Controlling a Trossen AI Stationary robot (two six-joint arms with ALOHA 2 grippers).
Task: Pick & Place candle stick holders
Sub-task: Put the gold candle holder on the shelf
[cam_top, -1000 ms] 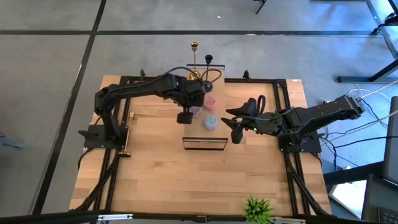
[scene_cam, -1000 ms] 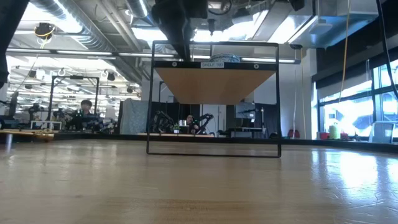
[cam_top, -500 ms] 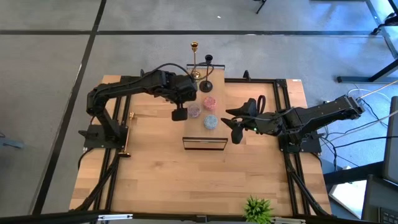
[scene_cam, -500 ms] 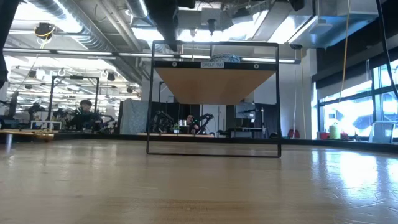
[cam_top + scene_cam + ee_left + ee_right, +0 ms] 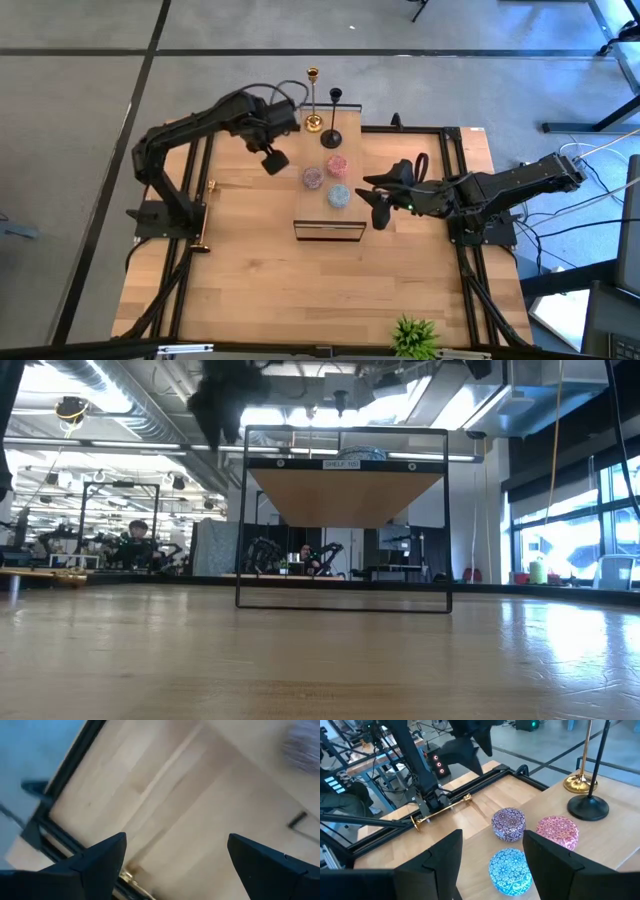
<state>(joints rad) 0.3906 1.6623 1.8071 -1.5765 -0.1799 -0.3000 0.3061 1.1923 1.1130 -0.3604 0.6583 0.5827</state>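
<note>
A gold candlestick (image 5: 313, 100) and a black candlestick (image 5: 334, 118) stand upright on their round bases at the table's far edge; both show in the right wrist view (image 5: 580, 780) (image 5: 592, 795). A second gold candlestick (image 5: 205, 216) lies on its side along the table's left rail, and also shows in the right wrist view (image 5: 442, 809). My left gripper (image 5: 270, 158) is open and empty, raised above the table left of the standing pair; its fingers spread wide in the left wrist view (image 5: 175, 865). My right gripper (image 5: 378, 206) is open and empty, right of the tins.
Three round patterned tins, pink (image 5: 337, 164), purple (image 5: 313, 177) and blue (image 5: 339, 196), sit mid-table. A black-framed shelf (image 5: 328, 230) stands beneath them and the upright candlesticks, and also shows in the low view (image 5: 345, 510). A green plant (image 5: 415, 335) is at the near edge. Bare wood lies near-left.
My left gripper has drawn back from beside the tins, going toward the table's left and far edge. Both standing candlesticks have stayed upright in place. My right arm has kept still.
</note>
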